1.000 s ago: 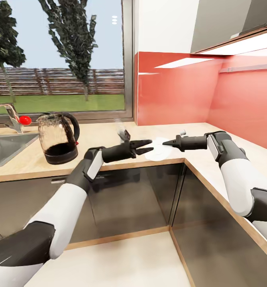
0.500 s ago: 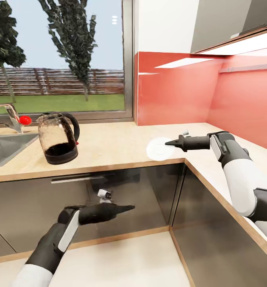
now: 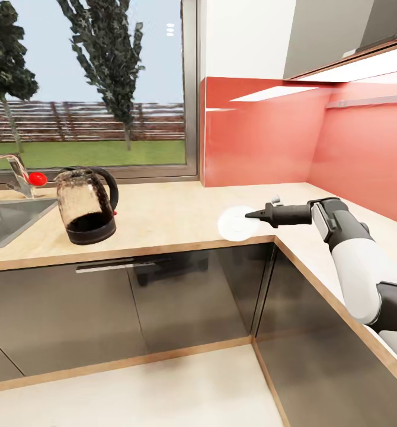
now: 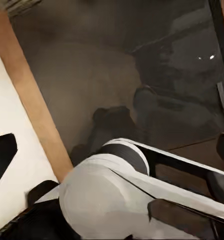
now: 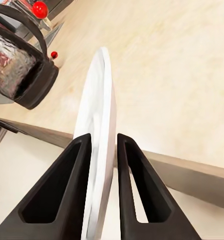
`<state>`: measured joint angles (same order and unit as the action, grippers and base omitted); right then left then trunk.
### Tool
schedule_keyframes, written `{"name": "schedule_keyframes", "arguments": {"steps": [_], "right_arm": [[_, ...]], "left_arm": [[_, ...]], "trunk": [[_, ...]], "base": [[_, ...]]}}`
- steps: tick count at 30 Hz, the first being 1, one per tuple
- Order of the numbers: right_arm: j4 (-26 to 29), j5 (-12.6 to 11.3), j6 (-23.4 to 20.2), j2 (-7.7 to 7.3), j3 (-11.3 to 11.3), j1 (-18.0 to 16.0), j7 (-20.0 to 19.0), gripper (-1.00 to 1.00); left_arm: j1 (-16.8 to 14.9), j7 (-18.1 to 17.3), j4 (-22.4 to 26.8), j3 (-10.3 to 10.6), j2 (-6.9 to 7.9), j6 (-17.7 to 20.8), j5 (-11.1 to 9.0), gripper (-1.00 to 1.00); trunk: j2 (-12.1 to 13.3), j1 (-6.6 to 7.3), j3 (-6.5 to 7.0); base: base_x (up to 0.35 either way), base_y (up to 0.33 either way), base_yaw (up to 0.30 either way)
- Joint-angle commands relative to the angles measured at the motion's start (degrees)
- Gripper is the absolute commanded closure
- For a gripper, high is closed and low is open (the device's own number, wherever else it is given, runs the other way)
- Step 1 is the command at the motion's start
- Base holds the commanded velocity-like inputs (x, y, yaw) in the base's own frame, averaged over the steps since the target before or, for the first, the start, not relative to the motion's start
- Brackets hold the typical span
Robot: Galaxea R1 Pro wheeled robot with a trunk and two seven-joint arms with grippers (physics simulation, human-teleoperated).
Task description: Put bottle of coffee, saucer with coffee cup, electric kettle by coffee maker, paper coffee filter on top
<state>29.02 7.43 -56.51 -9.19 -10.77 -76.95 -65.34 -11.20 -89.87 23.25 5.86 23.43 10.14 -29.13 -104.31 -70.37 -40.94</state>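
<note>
Right gripper (image 3: 250, 214): closed on the saucer (image 3: 236, 222) rim, at the counter (image 3: 163, 216) front edge.
Left gripper: aperture cannot be told.
Electric kettle (image 3: 87, 204): upright, beside the sink (image 3: 9, 219).

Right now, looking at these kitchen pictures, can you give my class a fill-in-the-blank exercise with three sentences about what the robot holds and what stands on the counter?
1. The right pincer is shut on the thin white ____.
2. The glass electric kettle stands on the countertop between the saucer and the ____.
3. The wall behind the countertop is coloured ____.

Missing words: saucer; sink; red
</note>
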Motion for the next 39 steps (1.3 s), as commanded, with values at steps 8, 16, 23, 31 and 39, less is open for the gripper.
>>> {"name": "schedule_keyframes", "arguments": {"steps": [8,16,23,31,39], "right_arm": [[0.03,0.48,-0.44,0.04,-0.39,-0.05,-0.63,1.0],[0.04,0.48,-0.44,0.04,-0.39,-0.05,-0.64,1.0],[0.03,0.48,-0.44,0.04,-0.39,-0.05,-0.59,1.0],[21.79,0.59,-0.37,1.91,-0.01,8.33,-7.27,1.0],[27.61,0.65,-1.21,3.0,0.04,10.42,-7.52,1.0]], "left_arm": [[0.03,-0.13,-21.33,0.33,0.51,-11.67,-0.41,-1.0],[0.43,-0.13,-21.73,0.35,0.25,-12.31,-0.4,-1.0],[0.71,-0.13,-21.75,0.32,0.22,-12.42,-0.4,-1.0],[0.76,-0.13,-21.76,0.36,0.22,-12.42,-0.4,-1.0],[0.76,-0.13,-21.76,0.3,0.22,-12.43,-0.41,-1.0]], "trunk": [[-0.03,0.0,-0.06],[-0.03,0.0,-0.06],[-0.03,0.0,-0.06],[-0.03,0.0,-0.06],[-0.03,0.0,0.08]], "base": [[0.0,0.0,0.0],[0.0,0.0,0.115],[0.0,0.017,0.253],[-0.068,0.19,0.036],[-0.069,0.116,0.181]]}}
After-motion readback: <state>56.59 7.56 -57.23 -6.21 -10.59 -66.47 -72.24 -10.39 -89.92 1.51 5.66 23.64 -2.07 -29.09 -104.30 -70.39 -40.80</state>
